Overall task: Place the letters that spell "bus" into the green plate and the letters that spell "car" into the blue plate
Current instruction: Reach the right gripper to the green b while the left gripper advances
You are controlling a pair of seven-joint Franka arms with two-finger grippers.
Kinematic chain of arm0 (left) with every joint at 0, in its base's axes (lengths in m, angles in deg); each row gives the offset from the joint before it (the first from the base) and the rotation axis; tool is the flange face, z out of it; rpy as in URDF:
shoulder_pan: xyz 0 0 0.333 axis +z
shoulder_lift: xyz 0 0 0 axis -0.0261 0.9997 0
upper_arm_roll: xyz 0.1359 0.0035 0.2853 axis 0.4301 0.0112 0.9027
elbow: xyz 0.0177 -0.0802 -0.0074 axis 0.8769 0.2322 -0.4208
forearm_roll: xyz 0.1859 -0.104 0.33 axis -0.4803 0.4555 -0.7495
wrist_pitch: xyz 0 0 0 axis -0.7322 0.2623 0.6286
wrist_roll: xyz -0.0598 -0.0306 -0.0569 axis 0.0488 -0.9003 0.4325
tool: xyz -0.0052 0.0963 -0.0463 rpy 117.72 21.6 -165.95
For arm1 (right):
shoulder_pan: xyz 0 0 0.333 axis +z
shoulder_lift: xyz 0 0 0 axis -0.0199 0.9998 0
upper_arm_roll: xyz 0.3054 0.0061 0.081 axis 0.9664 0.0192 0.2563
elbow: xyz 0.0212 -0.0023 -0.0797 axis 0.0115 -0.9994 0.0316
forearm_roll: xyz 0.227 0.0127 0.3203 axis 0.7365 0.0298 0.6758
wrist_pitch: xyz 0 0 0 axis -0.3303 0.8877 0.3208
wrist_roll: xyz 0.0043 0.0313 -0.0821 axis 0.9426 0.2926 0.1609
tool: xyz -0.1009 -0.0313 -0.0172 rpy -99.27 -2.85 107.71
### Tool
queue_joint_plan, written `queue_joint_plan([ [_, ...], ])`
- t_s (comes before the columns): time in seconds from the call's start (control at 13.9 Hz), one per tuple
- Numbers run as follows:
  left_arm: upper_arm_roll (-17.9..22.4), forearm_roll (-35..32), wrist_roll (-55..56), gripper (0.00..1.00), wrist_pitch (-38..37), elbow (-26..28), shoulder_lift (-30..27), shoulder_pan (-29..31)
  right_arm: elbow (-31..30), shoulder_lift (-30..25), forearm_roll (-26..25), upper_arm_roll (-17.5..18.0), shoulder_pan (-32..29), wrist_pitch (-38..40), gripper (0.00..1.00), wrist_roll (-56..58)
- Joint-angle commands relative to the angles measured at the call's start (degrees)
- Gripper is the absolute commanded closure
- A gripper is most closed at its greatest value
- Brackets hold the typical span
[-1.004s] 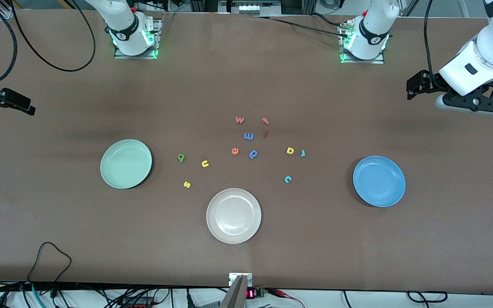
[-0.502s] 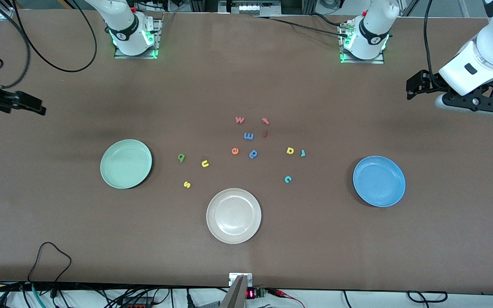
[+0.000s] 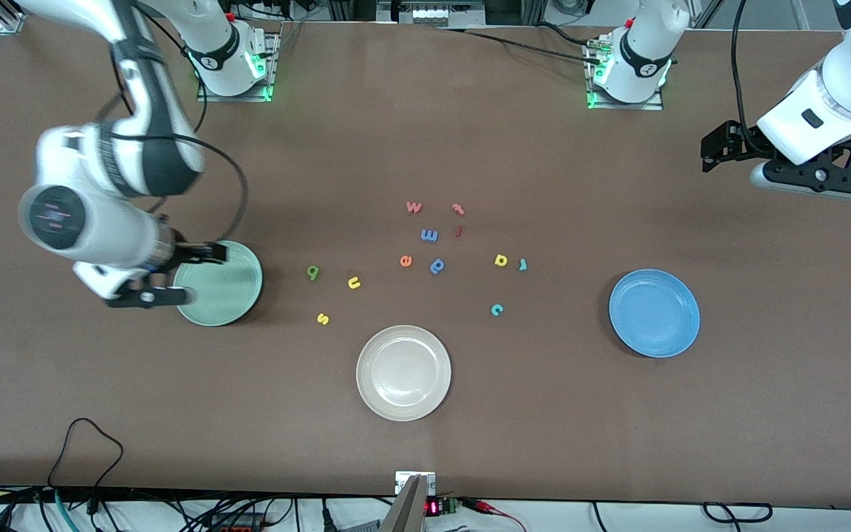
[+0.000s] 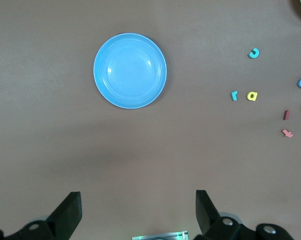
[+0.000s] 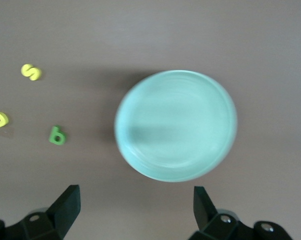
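The right arm is extended from its base at the far edge of the table and is bent forward and down, with its wrist turned toward the front camera. The right gripper [image 3: 171, 275] is held in the air near the right arm's end of the table, and its fingers [image 5: 65, 205] are spread wide apart with nothing between them. The left arm is kept waiting at its own end of the table, folded in from the edge. The left gripper [image 3: 721, 148] is held up in the air there, and its fingers [image 4: 68, 212] are likewise seen wide apart and empty
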Motion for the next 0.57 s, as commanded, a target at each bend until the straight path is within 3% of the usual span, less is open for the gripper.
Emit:
queue_joint_plan([
  [0.0,-0.44,0.35,0.20,0.00,-1.13,-1.73,0.80,0.08,1.05,5.05,4.65,-0.61,3.42,-2.71,0.00,-3.07],
  [0.36,-3.68,0.26,0.11,0.00,-2.96,-1.73,0.36,0.17,0.79,12.96,6.17,-0.61,10.37,-9.74,0.02,-12.03],
  [0.5,-4.05,0.35,0.20,0.00,-2.98,-1.82,0.36,0.17,0.09,14.72,6.26,-0.61,11.08,-11.86,0.07,-13.28],
])
